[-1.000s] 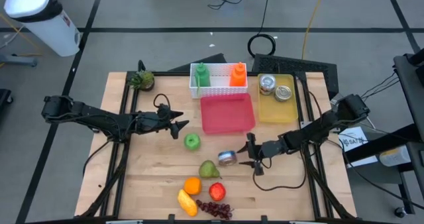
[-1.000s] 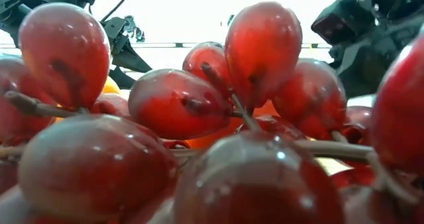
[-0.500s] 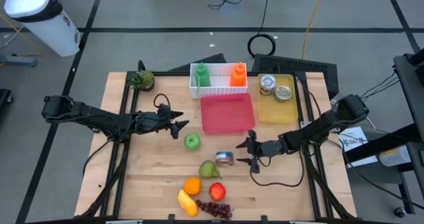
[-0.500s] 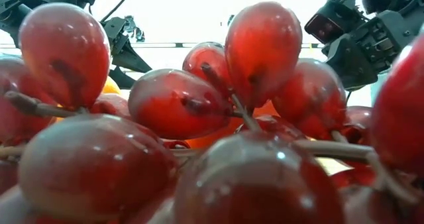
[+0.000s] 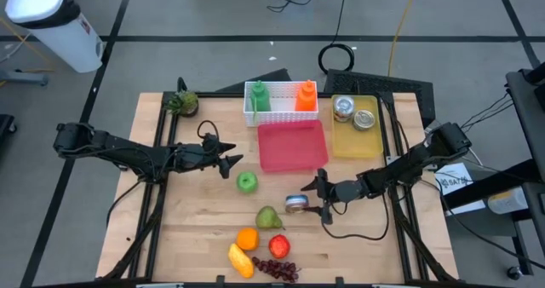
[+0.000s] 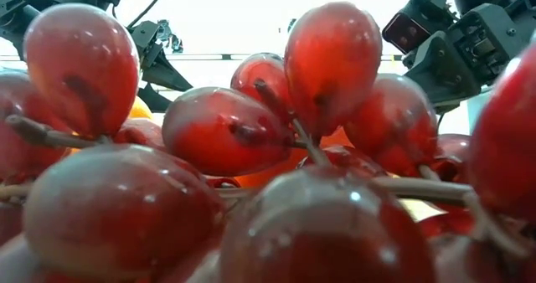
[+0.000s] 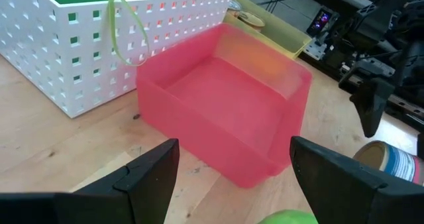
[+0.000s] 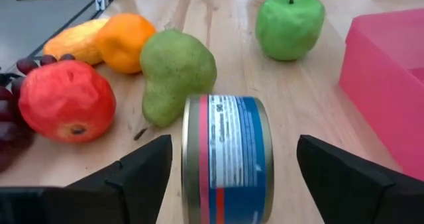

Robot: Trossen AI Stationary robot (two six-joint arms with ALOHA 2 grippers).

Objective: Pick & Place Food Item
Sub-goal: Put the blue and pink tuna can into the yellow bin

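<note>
The right gripper has its fingers apart around the can, which lies on its side at 2 o'clock of the pear, so an uneven close could roll it away, while the left gripper waits half-open.

Blue-and-red-banded can, green pear at its eight o'clock, green apple, orange, red grapes, pink tray.

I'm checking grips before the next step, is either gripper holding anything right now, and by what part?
Nothing is held. The right gripper is open around the can, which lies on its side, fingers clear of it. The left gripper is open and empty near the pink bin.
</note>
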